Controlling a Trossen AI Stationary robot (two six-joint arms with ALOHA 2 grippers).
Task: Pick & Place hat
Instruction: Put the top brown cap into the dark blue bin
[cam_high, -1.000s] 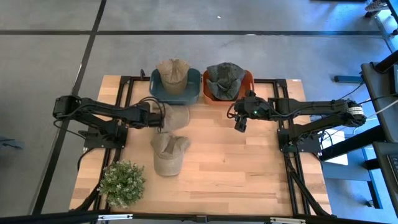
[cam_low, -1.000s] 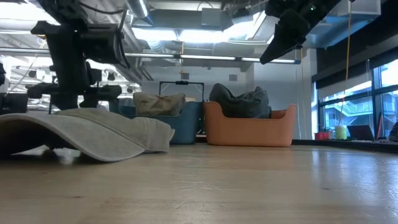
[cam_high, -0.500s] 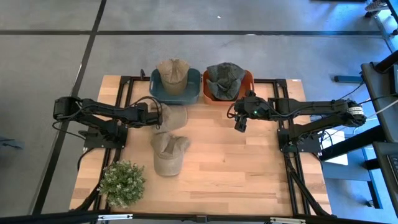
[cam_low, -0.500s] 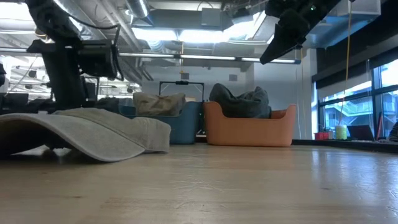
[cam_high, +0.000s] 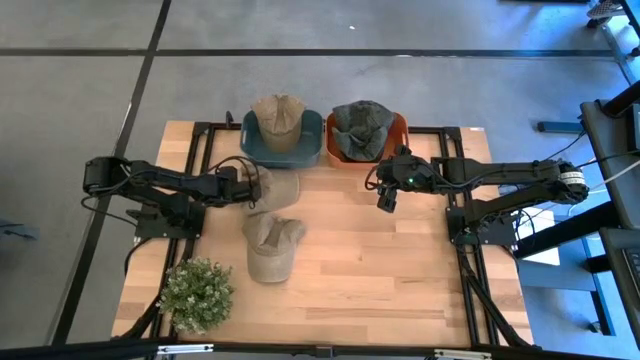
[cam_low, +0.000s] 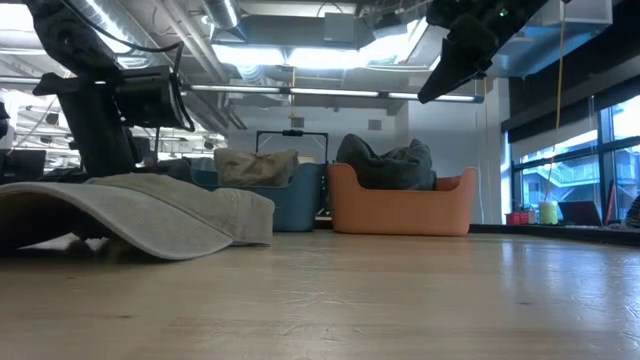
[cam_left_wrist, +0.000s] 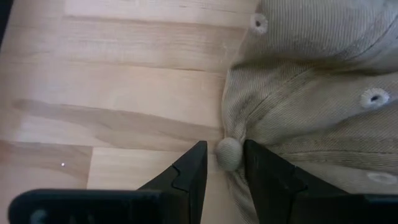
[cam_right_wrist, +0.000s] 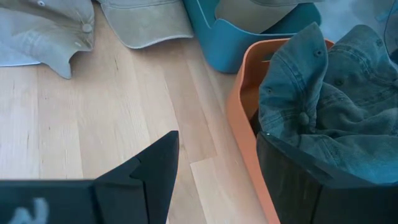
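My left gripper (cam_high: 249, 190) is part open at a tan corduroy hat (cam_high: 278, 186) that lies on the table just in front of the blue bin (cam_high: 314, 143). A second tan hat (cam_high: 270, 247) lies flat nearer the table's near edge and fills the left of the low view (cam_low: 150, 210). The blue bin holds another tan hat (cam_high: 279, 117). The orange bin (cam_high: 402, 137) holds a dark grey-green hat (cam_high: 362, 125). My right gripper (cam_high: 386, 200) hangs open above the table in front of the orange bin, touching nothing. My left gripper has the top button (cam_left_wrist: 229, 153) of the tan hat's crown between its two fingertips (cam_left_wrist: 194, 167). The fingers come in from the table's left, slanting down. The hat's crown (cam_left_wrist: 311, 93) lies slack on the table beyond the fingers.
A small potted plant (cam_high: 197, 293) stands at the table's near left corner. The two bins sit side by side at the far edge. Bare wood (cam_high: 400, 270) stretches over the table's middle and right.
My left gripper has come down toward the table, and the tan hat has slid a little leftward along the table.
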